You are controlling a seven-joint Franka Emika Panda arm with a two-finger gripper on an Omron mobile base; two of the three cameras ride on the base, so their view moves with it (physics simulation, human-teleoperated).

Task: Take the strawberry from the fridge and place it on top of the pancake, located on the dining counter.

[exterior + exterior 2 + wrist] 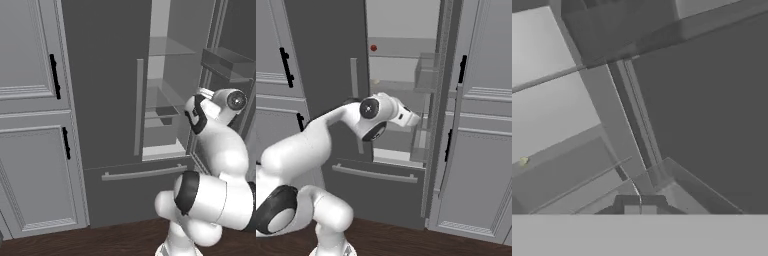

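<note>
strawberry (373,48) sits as a red dot on an upper shelf of the fridge (105,100), well above our hand. our gripper (640,206) has its tips pressed together, holding nothing, close to the door edge. reaching up from here, we judge the wrist could clip the door bins. our hand view catches a small pale yellowish item (523,161) on a shelf.

White arm bent at the elbow, wrist forward, pincer (640,209) closed, empty.
</note>
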